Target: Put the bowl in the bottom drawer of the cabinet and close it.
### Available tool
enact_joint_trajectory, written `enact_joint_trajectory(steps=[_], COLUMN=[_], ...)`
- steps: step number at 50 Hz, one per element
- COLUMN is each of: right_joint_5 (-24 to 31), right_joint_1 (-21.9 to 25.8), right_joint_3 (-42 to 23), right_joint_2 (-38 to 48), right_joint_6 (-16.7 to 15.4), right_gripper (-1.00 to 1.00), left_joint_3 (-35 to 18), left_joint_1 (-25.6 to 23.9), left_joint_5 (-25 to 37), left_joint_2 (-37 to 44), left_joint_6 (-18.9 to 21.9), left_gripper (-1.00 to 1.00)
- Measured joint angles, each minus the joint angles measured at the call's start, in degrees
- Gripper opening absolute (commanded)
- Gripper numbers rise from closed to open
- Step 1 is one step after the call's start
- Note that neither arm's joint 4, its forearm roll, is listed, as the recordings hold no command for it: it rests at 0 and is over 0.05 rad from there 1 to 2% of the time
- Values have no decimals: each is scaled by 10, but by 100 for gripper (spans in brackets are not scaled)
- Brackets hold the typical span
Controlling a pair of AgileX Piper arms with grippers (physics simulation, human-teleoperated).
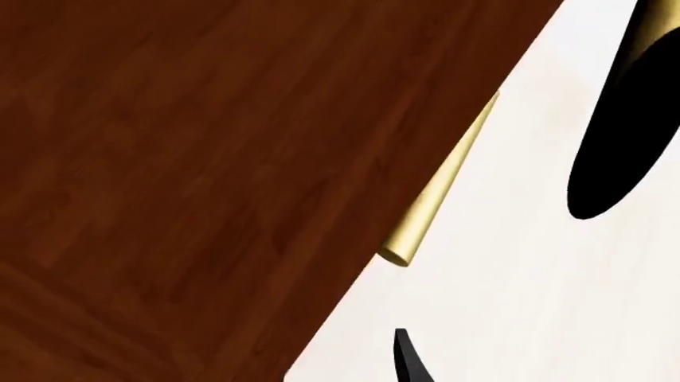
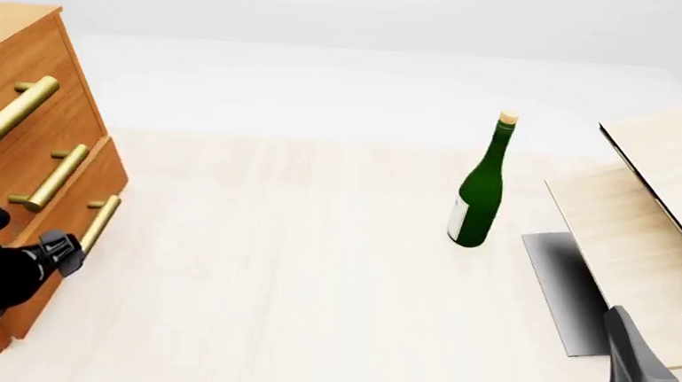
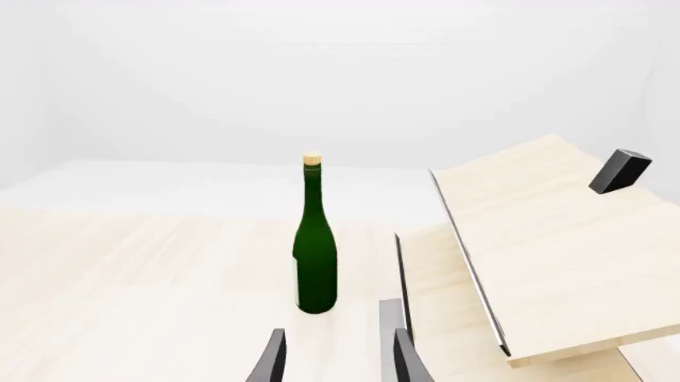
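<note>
Far left of the front view: the cabinet [image 2: 33, 101], orange-brown, three drawers stacked, each with a brass bar handle. Upper two drawer fronts flush, the bottom drawer [image 2: 78, 228] partly open, its handle [image 2: 100, 222] slanting along the lower left of the frame. Just beside that handle, at the lower left edge, the left pincer [image 2: 67, 254], black, tip close to the handle's lower end; cannot tell from this view whether apart or together. In the left wrist view, dark wood of the cabinet [image 1: 212, 183] filling most of the frame, the same handle [image 1: 435, 187] running diagonally through the middle, one dark fingertip [image 1: 409, 362] at the bottom edge, not touching the bar; pincer state still unclear there.

Middle of the front view: bare pale counter [image 2: 289, 268]. Right of centre, a green wine bottle [image 2: 482, 186], upright, corked, white label low on its body, well apart from the cabinet.

Right side: pale wooden boards [image 2: 648, 210], one tilted above another, a grey shadow beneath. Lower right corner: the right pincer [image 2: 663, 353], fingers apart, holding nothing; same in the right wrist view [image 3: 334, 358], aimed toward the bottle [image 3: 314, 247].

Bowl not visible in any view.
</note>
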Motion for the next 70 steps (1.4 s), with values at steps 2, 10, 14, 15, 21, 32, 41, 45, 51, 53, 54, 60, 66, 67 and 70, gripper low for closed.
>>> enact_joint_trajectory(steps=[2, 10, 14, 15, 21, 32, 41, 45, 51, 53, 54, 60, 66, 67, 70], right_joint_5=[0, 0, 0, 0, 0, 0, 0, 0, 0, 0, 0, 0, 0, 0, 0], right_joint_1=[0, 0, 0, 0, 0, 0, 0, 0, 0, 0, 0, 0, 0, 0, 0], right_joint_3=[0, 0, 0, 0, 0, 0, 0, 0, 0, 0, 0, 0, 0, 0, 0], right_joint_2=[0, 0, 0, 0, 0, 0, 0, 0, 0, 0, 0, 0, 0, 0, 0], right_joint_6=[0, 0, 0, 0, 0, 0, 0, 0, 0, 0, 0, 0, 0, 0, 0], right_gripper=[100, 100, 100, 100, 100, 100, 100, 100, 100, 100, 100, 100, 100, 100, 100], left_joint_3=[2, 12, 17, 19, 28, 41, 49, 59, 77, 82, 85, 98, 106, 107, 110], left_joint_1=[1, 6, 10, 11, 17, 26, 32, 43, 71, 85, 92, 128, 152, 155, 161], left_joint_5=[-3, -15, -25, -26, -37, -55, -65, -68, -76, -78, -80, -117, -155, -161, -177], left_joint_2=[0, 1, 2, 2, 3, 4, 3, 2, 2, 2, 2, 6, 10, 12, 15], left_joint_6=[-1, -6, -9, -10, -13, -19, -8, 10, 41, 54, 59, 78, 71, 68, 62], left_gripper=[100, 100, 100, 100, 100, 100, 100, 100, 100, 100, 100, 100, 100, 100, 100])
